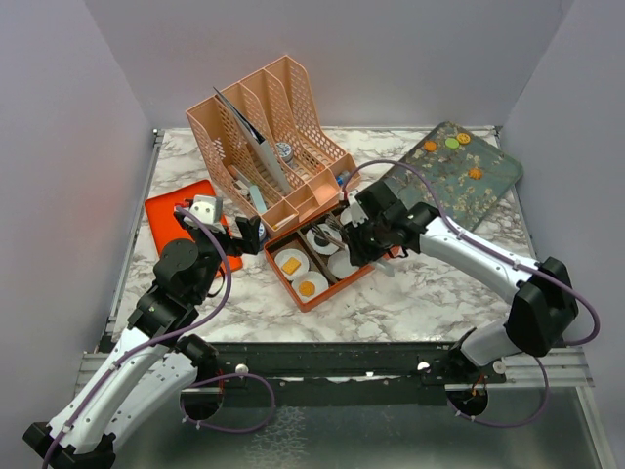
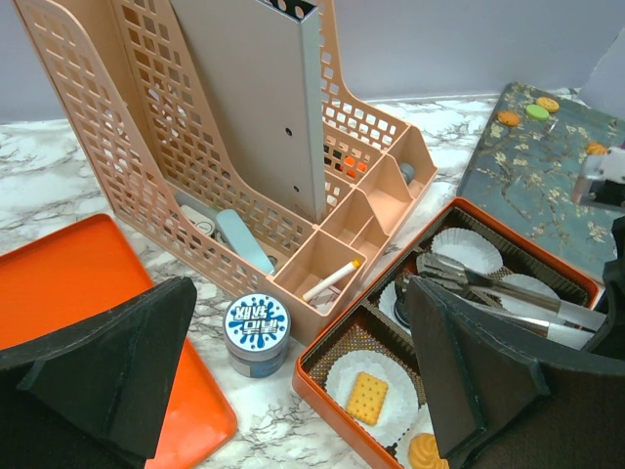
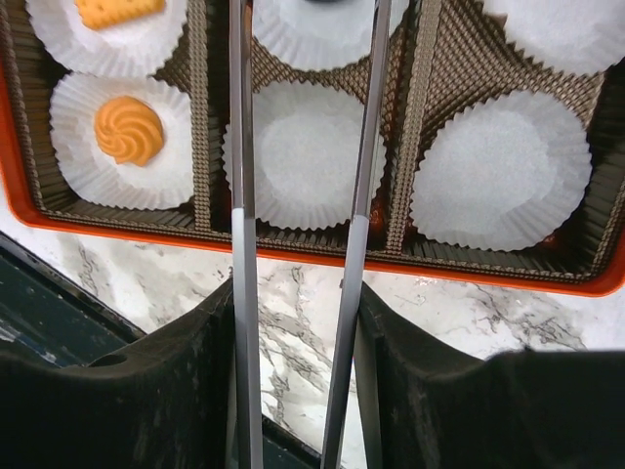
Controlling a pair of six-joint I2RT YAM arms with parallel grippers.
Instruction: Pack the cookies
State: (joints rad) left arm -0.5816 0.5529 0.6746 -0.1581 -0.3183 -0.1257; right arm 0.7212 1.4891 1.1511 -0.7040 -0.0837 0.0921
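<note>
Cookies (image 1: 452, 143): four lie on the floral board (image 1: 498, 166) at the far right corner, three orange rounds and one green, with bare board around them. Three sit in paper cups (image 3: 311, 151) in the orange box (image 3: 469, 275) mid-worktop: a yellow-orange square cookie (image 2: 368, 396), a swirled orange cookie (image 3: 128, 129) and a dark cookie. Open marble worktop (image 1: 410, 293) separates the box from the near edge. My right gripper (image 3: 298, 376) clamps metal tongs (image 3: 241, 147), whose arms stand apart above the middle cup. My left gripper (image 1: 251, 234) is spread wide, holding nothing, just left of the box. The right wrist view best resolves the swirl's ridges. The left wrist view best shows a blue-and-white tin (image 2: 257, 332) touching the peach organizer (image 2: 195, 147).
</note>
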